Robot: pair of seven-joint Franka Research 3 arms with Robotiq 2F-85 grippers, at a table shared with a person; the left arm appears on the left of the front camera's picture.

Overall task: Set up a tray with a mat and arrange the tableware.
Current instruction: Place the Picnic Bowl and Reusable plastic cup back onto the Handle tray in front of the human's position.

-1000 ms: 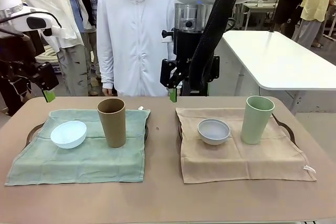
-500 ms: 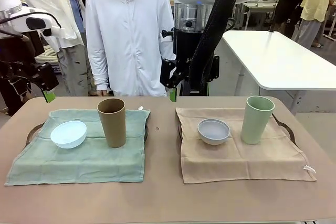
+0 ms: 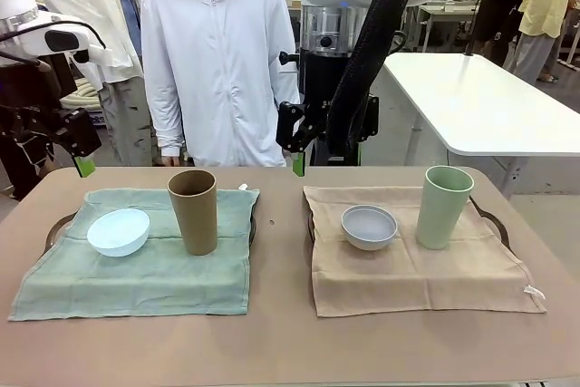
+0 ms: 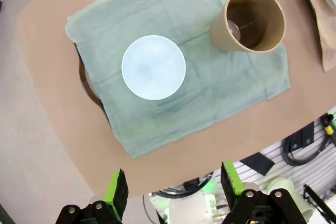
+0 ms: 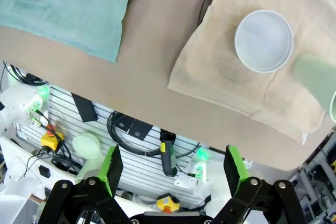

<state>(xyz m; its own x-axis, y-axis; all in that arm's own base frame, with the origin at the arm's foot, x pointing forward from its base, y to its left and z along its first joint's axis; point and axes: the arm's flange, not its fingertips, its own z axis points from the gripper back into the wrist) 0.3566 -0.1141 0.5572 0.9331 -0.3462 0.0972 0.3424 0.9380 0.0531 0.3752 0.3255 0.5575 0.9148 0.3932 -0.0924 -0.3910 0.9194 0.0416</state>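
Two trays set with mats and tableware; both end effectors wide open, holding nothing.
Front: left end effector [image 3: 83, 166] at the bench [image 3: 281, 342] far-left edge, pale blue bowl [image 3: 119, 231] and tan-brown tumbler [image 3: 193, 211] on the green mat [image 3: 136, 274] below and beside it; right end effector [image 3: 298, 164] at far middle, white-grey bowl [image 3: 369, 227] and pale green tumbler [image 3: 443, 207] on the tan mat [image 3: 417, 274]; a person [image 3: 217, 61] stands behind.
Left wrist: left end effector [image 4: 173, 186] high up, jaws apart, pale blue bowl [image 4: 153, 67] straight ahead, tan-brown tumbler [image 4: 249, 20] ahead to one side.
Right wrist: right end effector [image 5: 171, 171] jaws apart, white-grey bowl [image 5: 263, 40] ahead, pale green tumbler [image 5: 317, 80] at the frame edge.

No legible text, labels or numbers
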